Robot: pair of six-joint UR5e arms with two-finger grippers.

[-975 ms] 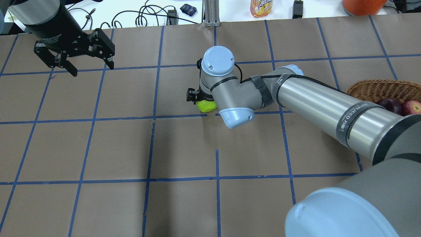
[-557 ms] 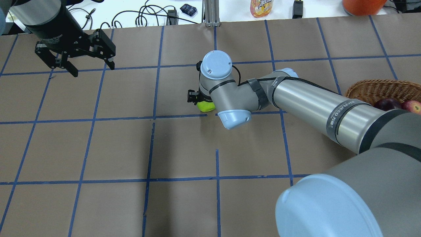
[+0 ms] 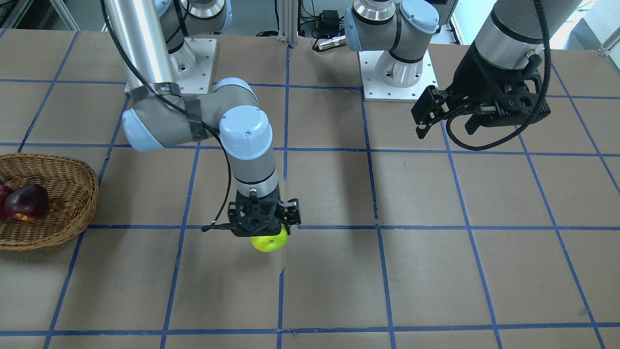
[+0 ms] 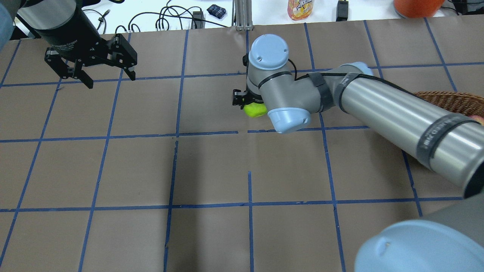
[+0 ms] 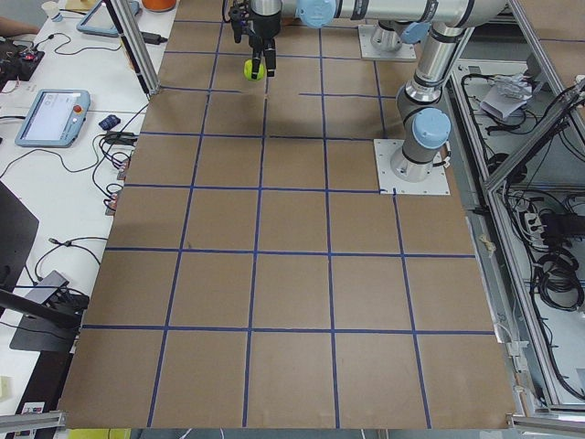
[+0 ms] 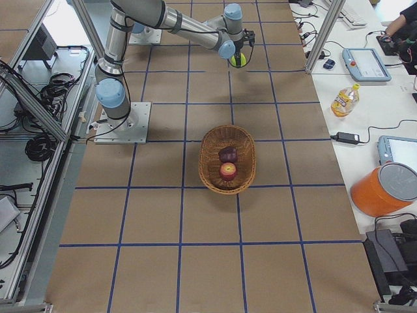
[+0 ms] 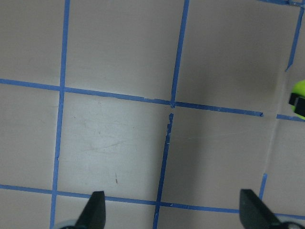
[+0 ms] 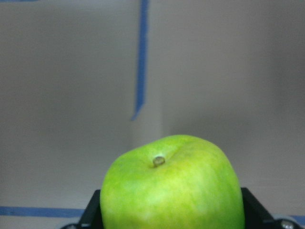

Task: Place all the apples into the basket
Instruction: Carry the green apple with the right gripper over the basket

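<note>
Right tool [image 3: 266,233]: points straight down and is clamped on the yellow-green apple [image 3: 270,241]. A dark finger [image 8: 91,212] presses each flank, and the stem dimple faces the wrist camera. The fruit hangs directly under the wrist; it clears the counter [image 4: 211,170]. On the overhead view's clock face, this tool and its apple sit near 12 o'clock of centre, just above a blue tape line. The right arm [image 4: 393,113] runs off toward 4 o'clock. Left tool [image 4: 110,80]: out at 10 o'clock, well apart from the apple. Its fingers are spread wide with nothing between them, tips down over bare brown paper and tape grid. Basket [image 4: 450,100]: at 3 o'clock in the overhead view, mostly hidden behind the right arm. The right-end camera shows it whole, an oval of light wicker holding the maroon apple [image 6: 228,154] and the red apple [image 6: 227,171], which touch, the maroon at the red one's 12 o'clock. In that view the held green fruit lies toward the basket's 12 o'clock, well apart from it.
</note>
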